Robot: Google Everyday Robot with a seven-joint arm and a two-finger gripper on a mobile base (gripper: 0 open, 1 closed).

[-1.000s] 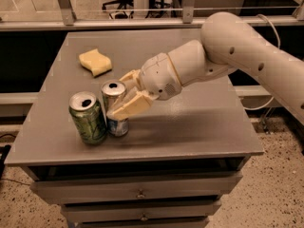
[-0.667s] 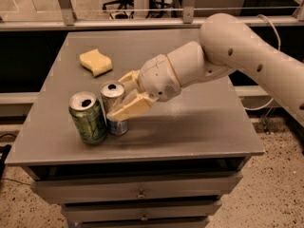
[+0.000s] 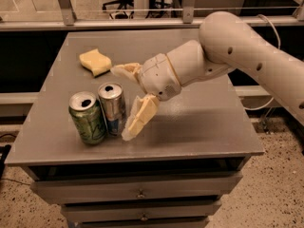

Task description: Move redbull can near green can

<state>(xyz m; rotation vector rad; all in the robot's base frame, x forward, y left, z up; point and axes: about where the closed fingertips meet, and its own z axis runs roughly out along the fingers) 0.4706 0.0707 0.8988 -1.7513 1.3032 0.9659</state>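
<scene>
The redbull can [image 3: 112, 109], slim and silver-blue, stands upright near the table's front left. It is right beside the wider green can [image 3: 87, 118], which is on its left; the two are touching or nearly so. My gripper [image 3: 122, 102] is at the redbull can's right side with its jaws spread wide. One finger [image 3: 126, 71] reaches behind the can's top. The other finger [image 3: 138, 118] slants down in front and to the right of it. Neither finger visibly presses on the can.
A yellow sponge [image 3: 95, 61] lies at the back left of the grey table [image 3: 199, 127]. The table stands on a cabinet with drawers [image 3: 140, 193]. A railing and an office chair are behind it. My arm [image 3: 237, 51] comes in from the right.
The fingers have spread apart: the lower finger has swung down and away from the redbull can. The redbull can has shifted slightly left; the green can has not moved.
</scene>
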